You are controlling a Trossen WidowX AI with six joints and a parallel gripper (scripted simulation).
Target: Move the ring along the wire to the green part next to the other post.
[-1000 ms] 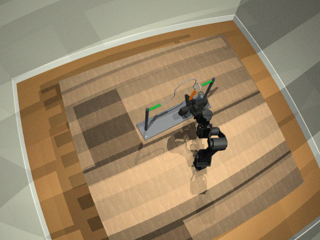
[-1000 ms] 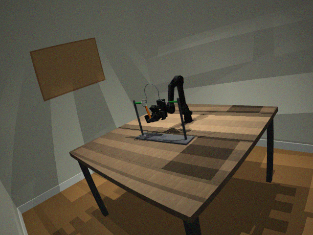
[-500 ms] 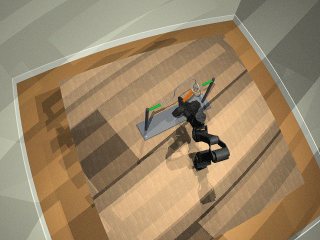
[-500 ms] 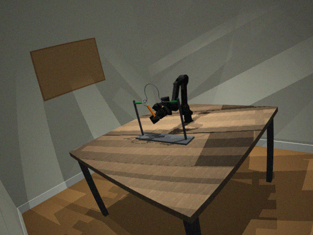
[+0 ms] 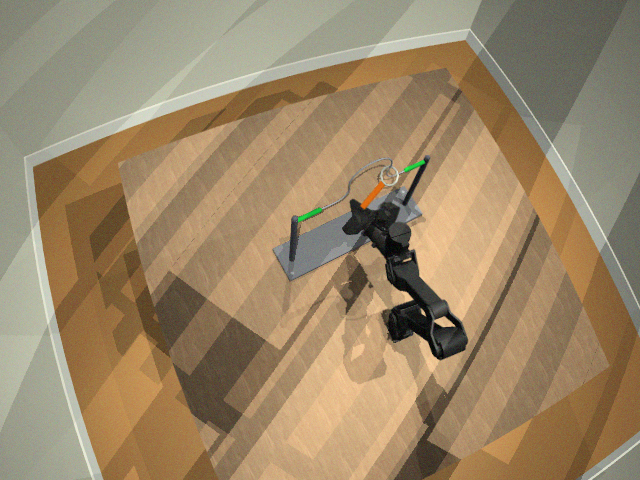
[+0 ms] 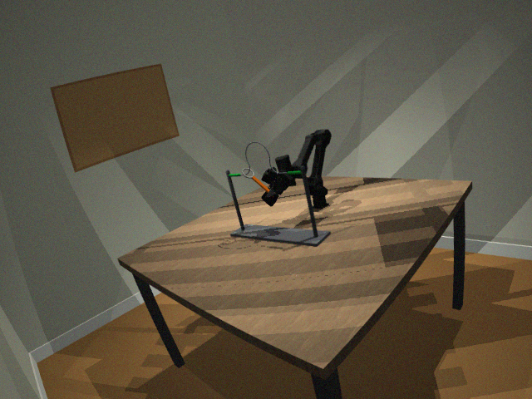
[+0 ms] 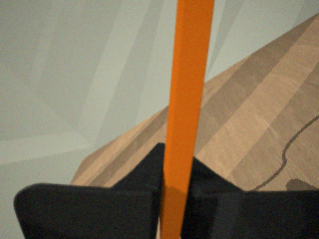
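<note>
The pale ring is around the grey wire, just inward of the green part by one post, where the wire bends up. I cannot tell whether ring and wire touch. The orange handle slopes down from the ring into my gripper, which is shut on it, below the wire. The other green part meets the other post.
The grey base plate carries both posts on the wooden table. The wire rises in a tall arch between the green parts. In the exterior view, my wrist shows behind the lower wire near the other green part.
</note>
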